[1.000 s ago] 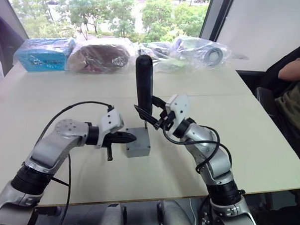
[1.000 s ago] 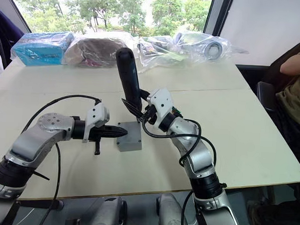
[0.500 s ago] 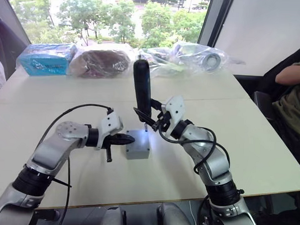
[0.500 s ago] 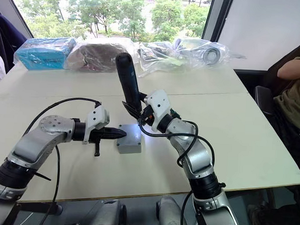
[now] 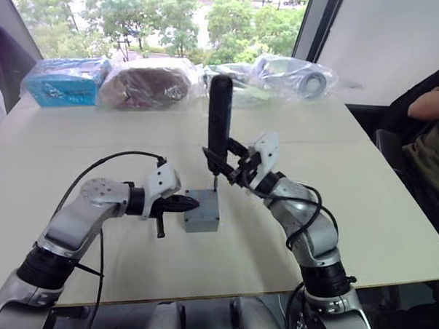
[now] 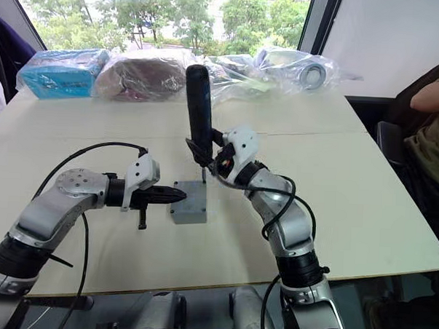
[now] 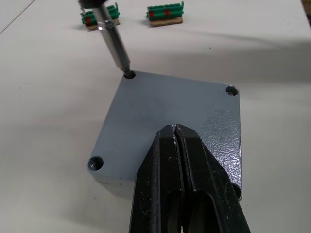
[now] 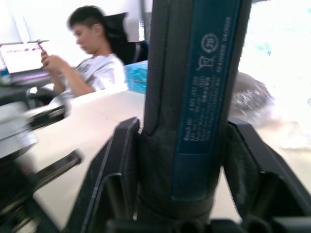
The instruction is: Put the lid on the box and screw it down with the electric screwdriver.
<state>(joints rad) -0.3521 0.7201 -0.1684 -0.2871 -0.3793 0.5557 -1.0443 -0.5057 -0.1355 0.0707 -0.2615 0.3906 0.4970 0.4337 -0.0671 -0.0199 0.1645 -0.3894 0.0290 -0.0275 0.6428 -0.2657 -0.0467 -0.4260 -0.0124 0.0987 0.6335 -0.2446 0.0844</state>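
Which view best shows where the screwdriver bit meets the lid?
The left wrist view: the electric screwdriver bit sits in a corner hole of the lid, seen close. The eye views show this contact small. The right wrist view shows the screwdriver's barrel.

Clutter on and around the bench [image 5: 392, 216]

A blue packet [image 5: 65, 80], plastic-wrapped bundles [image 5: 152, 81], two green connector blocks [image 7: 164, 13]; a seated person [image 8: 90, 58], perhaps holding a phone.

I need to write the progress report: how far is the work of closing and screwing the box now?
Done: the lid already sits on the box. In hand: the right gripper holds the electric screwdriver upright, bit in one corner hole; the shut left gripper rests on the lid. The other visible corner holes seem to have screws in them.
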